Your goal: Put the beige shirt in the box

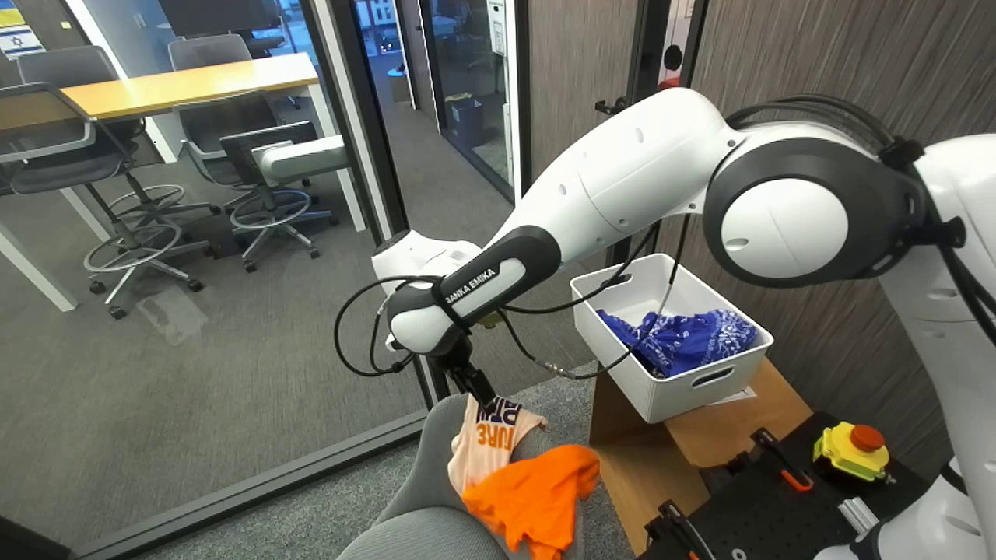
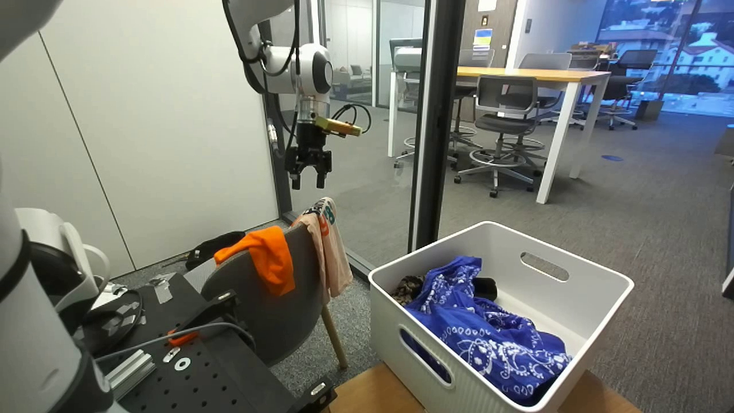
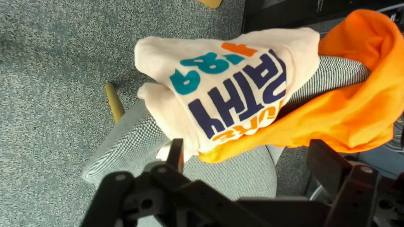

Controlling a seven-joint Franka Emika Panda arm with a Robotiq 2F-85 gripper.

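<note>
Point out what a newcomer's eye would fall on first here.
Probably the vivid orange cloth, draped over the gray chair beside the beige shirt. Next, likely the blue patterned fabric lying in the white box. The open black tool hanging above the chair would stand out too.

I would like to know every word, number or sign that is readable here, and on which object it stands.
"ANKA EMIKA": robot arm; the beginning is hidden.
"URE": orange letters, upside down, on the beige shirt.
"TH": dark letters on that shirt; its other characters are uncertain.
Blue star: a sign on the distant flag; no words readable.
Too small to read: any print on the far white sheet.
</note>
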